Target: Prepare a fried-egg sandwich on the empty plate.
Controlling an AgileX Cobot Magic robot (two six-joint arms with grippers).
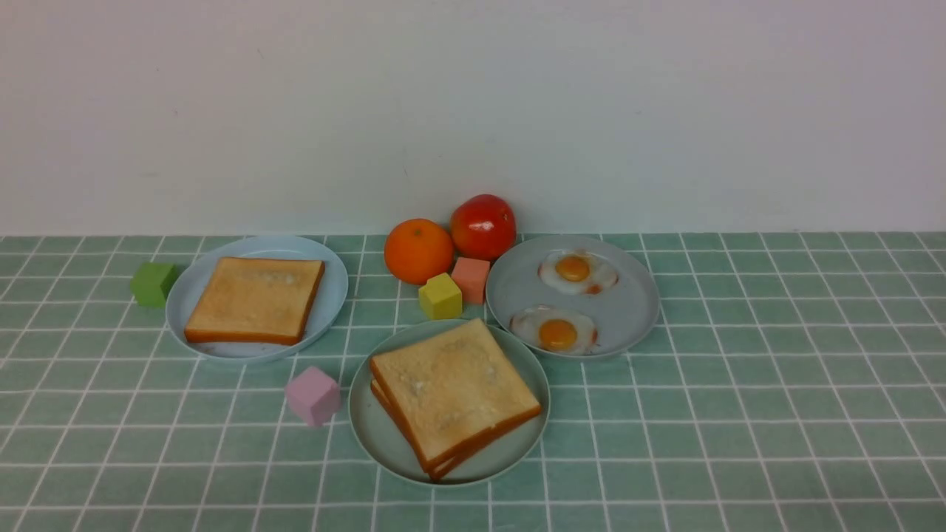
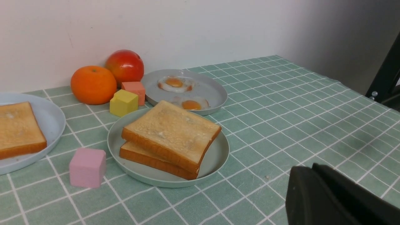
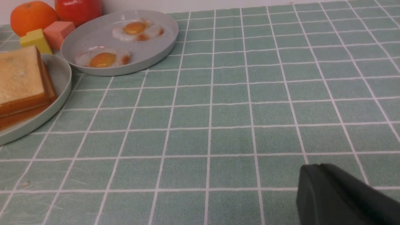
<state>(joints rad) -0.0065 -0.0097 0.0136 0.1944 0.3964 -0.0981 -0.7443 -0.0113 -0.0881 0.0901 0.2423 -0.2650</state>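
Two golden-brown toast slices (image 1: pixel 452 388) lie stacked on the pale mint-green plate (image 1: pixel 510 451) at the front middle. No egg shows between them. The stack also shows in the left wrist view (image 2: pixel 170 132) and at the edge of the right wrist view (image 3: pixel 18 78). Neither gripper shows in the front view. My left gripper (image 2: pixel 309 167) is shut and empty, high over the cloth, apart from the plate (image 2: pixel 215 156). My right gripper (image 3: pixel 315 165) is shut and empty over bare cloth, far from the plate (image 3: pixel 61 78).
A light-blue plate (image 1: pixel 332 288) at the left holds one toast slice (image 1: pixel 255 299). A grey-blue plate (image 1: pixel 635 295) holds two fried eggs (image 1: pixel 576 270). An orange (image 1: pixel 417 251), a tomato (image 1: pixel 482 225) and yellow (image 1: pixel 440 295), salmon (image 1: pixel 471 279), pink (image 1: pixel 313 395) and green (image 1: pixel 153 284) cubes stand around.
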